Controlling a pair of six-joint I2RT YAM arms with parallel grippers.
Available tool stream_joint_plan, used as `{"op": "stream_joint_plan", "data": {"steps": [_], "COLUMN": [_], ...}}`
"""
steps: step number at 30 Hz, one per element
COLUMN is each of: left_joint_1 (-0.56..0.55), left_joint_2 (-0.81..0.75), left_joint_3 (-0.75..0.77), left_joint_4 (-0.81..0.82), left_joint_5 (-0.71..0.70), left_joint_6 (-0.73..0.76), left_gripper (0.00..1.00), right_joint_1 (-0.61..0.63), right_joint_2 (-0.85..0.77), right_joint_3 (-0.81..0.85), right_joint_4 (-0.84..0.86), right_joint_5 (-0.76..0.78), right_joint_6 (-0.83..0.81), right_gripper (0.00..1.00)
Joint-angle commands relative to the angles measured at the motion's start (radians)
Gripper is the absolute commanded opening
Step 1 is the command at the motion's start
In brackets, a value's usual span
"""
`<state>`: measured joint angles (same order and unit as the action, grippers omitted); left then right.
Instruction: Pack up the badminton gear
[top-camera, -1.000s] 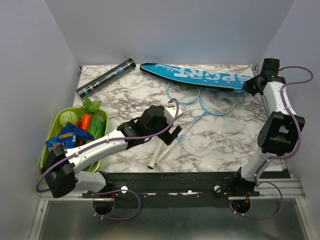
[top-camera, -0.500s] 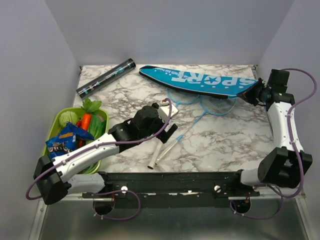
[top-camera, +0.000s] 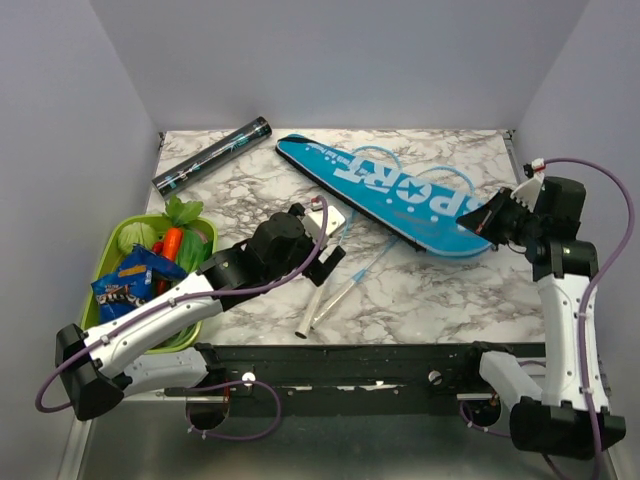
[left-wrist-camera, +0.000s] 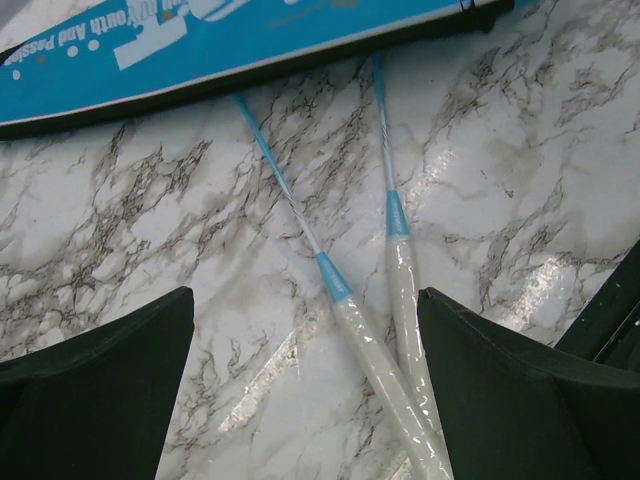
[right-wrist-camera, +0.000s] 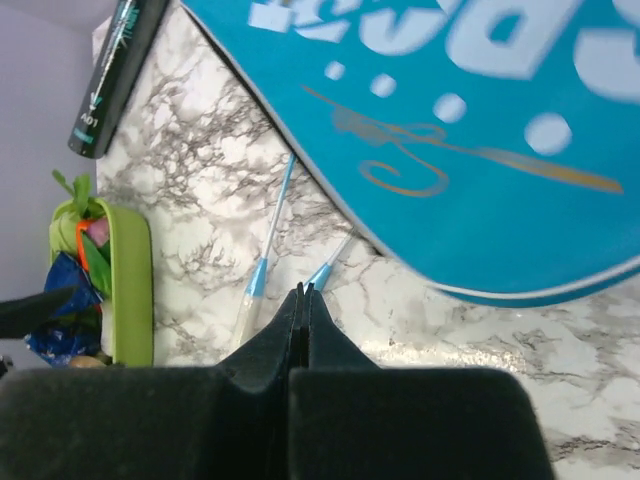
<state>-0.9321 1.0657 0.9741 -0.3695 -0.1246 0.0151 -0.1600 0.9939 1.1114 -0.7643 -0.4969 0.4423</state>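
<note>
Rackets (left-wrist-camera: 397, 285) mid-desk, handles toward near edge | shafts run near-left to far-right, passing under cover (top-camera: 400, 190) | left pincer (left-wrist-camera: 305, 300) spread wide directly above handles, the nearer arm | right pincer (right-wrist-camera: 303, 295) closed at cover's right end; grip unclear

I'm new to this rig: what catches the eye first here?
The long blue cover lies slantwise across the middle, over the shafts of two rackets, with the shut right gripper at its right end. Nearer, the open left gripper hovers over their white handles. A green basket sits at the left edge.
</note>
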Motion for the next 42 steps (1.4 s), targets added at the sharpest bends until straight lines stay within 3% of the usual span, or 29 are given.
{"op": "stream_joint_plan", "data": {"steps": [1, 4, 6, 10, 11, 14, 15, 24, 29, 34, 42], "left_joint_1": [-0.011, -0.016, -0.016, -0.016, -0.017, -0.019, -0.020, -0.030, -0.033, -0.034, -0.034], "left_joint_2": [0.019, 0.030, 0.031, 0.054, 0.056, 0.037, 0.021, -0.030, -0.036, -0.056, -0.038], "left_joint_3": [0.055, 0.071, 0.071, 0.074, 0.072, 0.051, 0.032, -0.047, -0.064, -0.101, -0.106], "left_joint_4": [-0.048, -0.046, -0.037, -0.028, -0.028, -0.014, -0.006, 0.030, 0.038, 0.075, 0.090], "left_joint_5": [-0.050, -0.066, -0.069, -0.079, -0.076, -0.052, -0.038, 0.011, 0.002, 0.014, -0.038], "left_joint_6": [0.031, 0.060, 0.080, 0.089, 0.085, 0.063, 0.059, -0.004, -0.012, -0.090, -0.097], "left_gripper": [0.99, 0.99, 0.99, 0.99, 0.99, 0.99, 0.99, 0.99, 0.99, 0.99, 0.99], "right_joint_1": [0.013, 0.019, 0.020, 0.020, 0.020, 0.019, 0.020, 0.031, 0.144, 0.307, 0.484], "right_joint_2": [-0.115, -0.185, -0.231, -0.212, -0.212, -0.253, -0.258, -0.255, -0.250, -0.166, 0.096], "right_joint_3": [-0.013, -0.034, -0.062, -0.183, -0.244, -0.362, -0.392, -0.669, -0.752, -0.748, -0.648], "right_joint_4": [-0.087, -0.118, -0.129, -0.096, -0.064, 0.018, 0.037, 0.316, 0.428, 0.508, 0.600], "right_joint_5": [-0.092, -0.146, -0.103, -0.129, -0.137, -0.073, -0.037, 0.052, 0.188, 0.364, 0.491], "right_joint_6": [-0.051, -0.050, -0.050, -0.019, 0.001, 0.090, 0.110, 0.475, 0.725, 0.929, 1.059], "right_gripper": [0.01, 0.01, 0.01, 0.02, 0.22, 0.47, 0.49, 0.59, 0.61, 0.62, 0.62]}}
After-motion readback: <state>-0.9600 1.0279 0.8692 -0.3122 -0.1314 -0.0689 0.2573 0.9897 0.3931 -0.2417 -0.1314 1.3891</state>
